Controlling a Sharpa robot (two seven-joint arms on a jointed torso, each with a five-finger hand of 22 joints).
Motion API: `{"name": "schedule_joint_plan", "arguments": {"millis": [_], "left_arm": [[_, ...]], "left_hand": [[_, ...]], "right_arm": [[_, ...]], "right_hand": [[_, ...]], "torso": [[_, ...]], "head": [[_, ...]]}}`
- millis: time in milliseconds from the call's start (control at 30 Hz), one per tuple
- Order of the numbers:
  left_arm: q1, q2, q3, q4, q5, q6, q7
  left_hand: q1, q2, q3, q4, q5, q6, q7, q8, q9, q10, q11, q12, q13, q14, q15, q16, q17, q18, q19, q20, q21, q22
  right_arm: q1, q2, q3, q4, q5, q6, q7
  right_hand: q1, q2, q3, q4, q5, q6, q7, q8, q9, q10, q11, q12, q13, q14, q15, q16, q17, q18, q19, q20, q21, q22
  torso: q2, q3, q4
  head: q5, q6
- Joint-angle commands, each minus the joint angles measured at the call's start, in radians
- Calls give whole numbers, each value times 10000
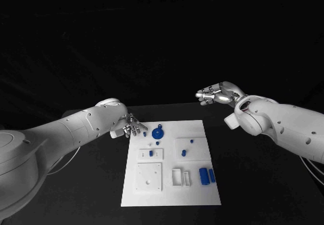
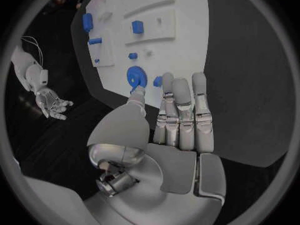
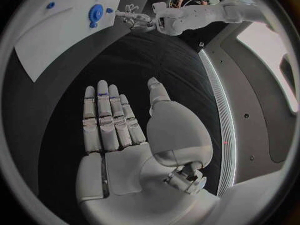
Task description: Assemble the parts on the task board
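Note:
The white task board [image 1: 172, 161] lies in the middle of the black table. A round blue disc [image 1: 157, 133] sits near its far left corner, with small blue pegs [image 1: 184, 152] further in and two blue cylinders [image 1: 207, 175] toward the near right. My left hand [image 1: 128, 127] is down low at the board's far left corner, fingers straight and apart, holding nothing; its fingertips [image 2: 167, 80] point at the disc [image 2: 137, 77]. My right hand [image 1: 216, 95] is raised beyond the board's far right corner, away from the parts. Its palm [image 3: 119, 130] is flat, fingers extended and empty.
White recessed blocks [image 1: 149, 176] and a slotted holder [image 1: 181, 177] stand on the near half of the board. Bare black table [image 1: 263, 178] lies on both sides of the board. From the right wrist, the left hand [image 3: 134, 20] appears beside the disc [image 3: 95, 12].

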Motion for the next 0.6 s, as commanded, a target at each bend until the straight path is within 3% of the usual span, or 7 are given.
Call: {"name": "schedule_joint_plan", "arguments": {"millis": [33, 400, 600], "left_arm": [[-46, 69, 1, -97, 169, 200, 310], [-330, 385, -2, -666, 366, 193, 423], [-400, 444, -3, -756, 429, 133, 472]], "left_hand": [[-14, 96, 2, -48, -54, -66, 24, -28, -14, 223, 59, -61, 7, -47, -12, 2, -8, -28, 19, 20, -61, 128], [-101, 132, -47, 6, -195, -109, 37, -30, -43, 214, 69, -56, 14, -63, -5, 18, -23, -27, 28, 27, -100, 139], [-61, 181, -20, -18, -193, -123, 40, -30, -49, 207, 74, -58, 14, -71, -3, 22, -30, -29, 24, 29, -111, 140]], "right_arm": [[-4, 5, 6, 21, 8, 59, 78], [-4, 27, 6, 42, 9, 36, 88], [-4, 23, 6, 52, 9, 30, 88]], "right_hand": [[1, -51, 16, 48, 45, -58, -19, -7, -15, -58, -20, -30, -8, -72, 6, -51, -14, -74, -74, 23, -1, -14], [0, -49, 22, 59, 46, -56, -20, -6, -14, -59, -19, -31, -9, -73, 6, -51, -17, -75, -79, 26, 0, -14], [-2, -56, 23, 67, 45, -60, -18, -7, -15, -59, -19, -30, -8, -79, 8, -52, -20, -73, -82, 25, 3, -14]], "torso": [[0, -1, -2], [3, 2, -9], [1, -2, 4]], "head": [[-14, 4], [-67, 3], [-85, -9]]}}
